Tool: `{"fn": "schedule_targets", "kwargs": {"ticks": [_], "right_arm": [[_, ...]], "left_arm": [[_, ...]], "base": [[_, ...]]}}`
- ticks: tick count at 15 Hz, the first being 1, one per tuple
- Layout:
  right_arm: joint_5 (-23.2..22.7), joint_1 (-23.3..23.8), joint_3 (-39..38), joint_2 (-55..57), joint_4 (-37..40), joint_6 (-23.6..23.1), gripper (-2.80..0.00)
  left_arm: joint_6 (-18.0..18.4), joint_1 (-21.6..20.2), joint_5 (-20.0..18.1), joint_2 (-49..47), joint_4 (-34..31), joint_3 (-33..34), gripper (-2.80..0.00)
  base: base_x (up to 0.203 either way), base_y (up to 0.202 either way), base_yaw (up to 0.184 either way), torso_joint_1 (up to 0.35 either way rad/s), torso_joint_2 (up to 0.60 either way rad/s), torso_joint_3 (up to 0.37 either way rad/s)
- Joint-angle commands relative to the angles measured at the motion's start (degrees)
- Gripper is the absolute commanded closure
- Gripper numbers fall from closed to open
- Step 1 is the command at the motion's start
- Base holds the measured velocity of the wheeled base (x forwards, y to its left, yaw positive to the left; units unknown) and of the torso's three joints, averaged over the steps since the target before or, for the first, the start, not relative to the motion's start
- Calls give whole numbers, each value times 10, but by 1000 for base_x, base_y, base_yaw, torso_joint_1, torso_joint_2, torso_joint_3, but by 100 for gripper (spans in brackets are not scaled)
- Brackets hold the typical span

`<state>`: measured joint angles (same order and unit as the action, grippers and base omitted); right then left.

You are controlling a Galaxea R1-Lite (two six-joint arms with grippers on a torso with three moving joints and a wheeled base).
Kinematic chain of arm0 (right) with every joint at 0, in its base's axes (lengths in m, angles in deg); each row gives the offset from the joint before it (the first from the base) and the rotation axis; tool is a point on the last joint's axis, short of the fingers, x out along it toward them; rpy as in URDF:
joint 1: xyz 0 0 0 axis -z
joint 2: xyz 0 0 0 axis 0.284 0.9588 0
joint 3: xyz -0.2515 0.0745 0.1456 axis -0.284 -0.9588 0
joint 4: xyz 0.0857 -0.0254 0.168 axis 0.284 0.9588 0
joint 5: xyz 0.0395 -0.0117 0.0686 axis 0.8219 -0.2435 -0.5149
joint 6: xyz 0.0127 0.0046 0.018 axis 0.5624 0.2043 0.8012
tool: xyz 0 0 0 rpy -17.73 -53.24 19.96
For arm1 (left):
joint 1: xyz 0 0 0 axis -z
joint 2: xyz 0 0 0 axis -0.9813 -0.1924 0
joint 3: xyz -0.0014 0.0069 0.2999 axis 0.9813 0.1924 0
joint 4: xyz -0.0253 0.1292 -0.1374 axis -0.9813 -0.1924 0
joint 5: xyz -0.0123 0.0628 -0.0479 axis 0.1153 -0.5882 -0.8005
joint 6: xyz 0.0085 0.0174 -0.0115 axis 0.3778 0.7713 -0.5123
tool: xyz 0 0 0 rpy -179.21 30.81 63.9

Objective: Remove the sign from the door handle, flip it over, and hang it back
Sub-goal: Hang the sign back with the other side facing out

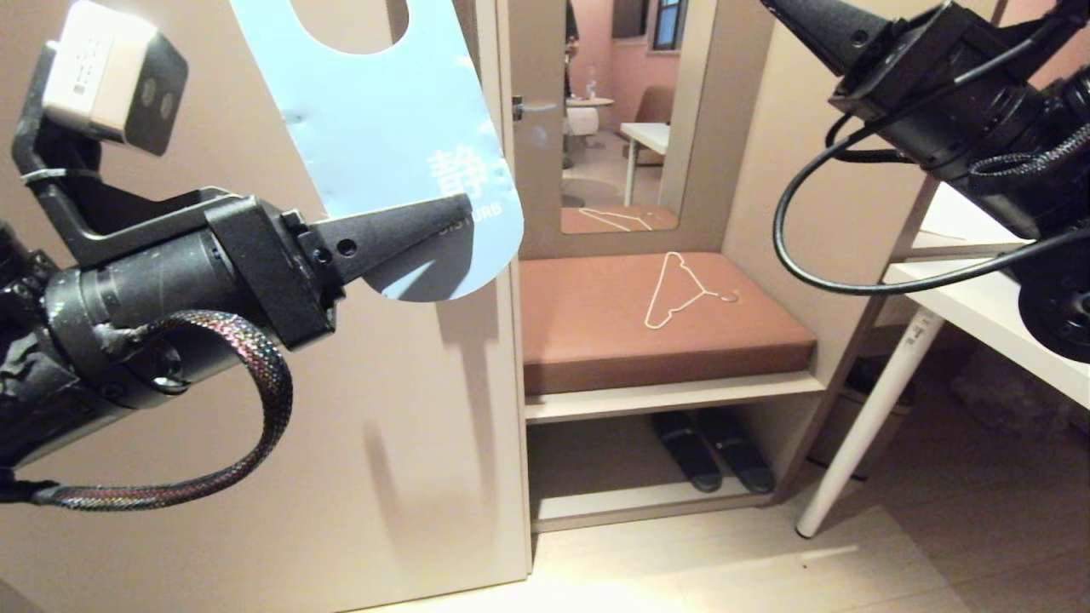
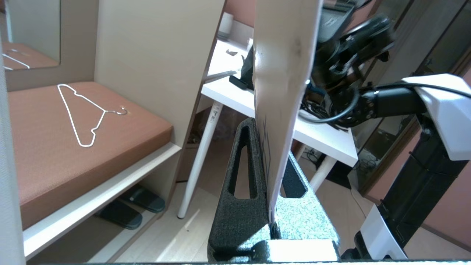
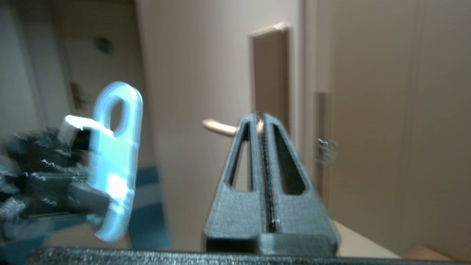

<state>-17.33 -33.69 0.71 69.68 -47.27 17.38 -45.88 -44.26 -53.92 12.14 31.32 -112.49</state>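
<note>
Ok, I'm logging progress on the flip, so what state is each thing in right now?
Blue-grey card sign: off the handle, held up, blue face toward the head camera.
Left gripper: shut on the sign.
Right gripper: shut, empty.
Cream lever door handle: bare.
White wire hanger: lying flat on the brown bench cushion.

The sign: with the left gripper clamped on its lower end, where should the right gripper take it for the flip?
Probably the solid band of the sign between the hole and the left gripper, pinched flat across both faces from its free right edge. The card is thin and held upright, with its lower end taken. The right gripper is shut and empty, so it must open first.
</note>
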Motion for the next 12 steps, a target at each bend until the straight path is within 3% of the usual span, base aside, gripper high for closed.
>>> {"fn": "schedule_targets", "kwargs": {"ticks": [1,4,7,9,12], "right_arm": [[-2,19,-18,-6,-1,-23,0],[0,83,-48,-20,50,-107,0],[7,161,-127,-51,110,-236,0],[60,197,-202,-79,134,-296,0],[145,246,-336,-131,141,-342,0]], "left_arm": [[-1,-6,-2,8,2,1,0],[-1,-16,-2,11,1,1,0],[2,-16,-1,14,0,2,0],[6,-17,0,15,2,6,0],[6,-17,0,36,3,29,0]], "base": [[0,0,0,0,0,0],[0,0,0,0,0,0],[0,0,0,0,0,0],[0,0,0,0,0,0],[0,0,0,0,0,0]]}}
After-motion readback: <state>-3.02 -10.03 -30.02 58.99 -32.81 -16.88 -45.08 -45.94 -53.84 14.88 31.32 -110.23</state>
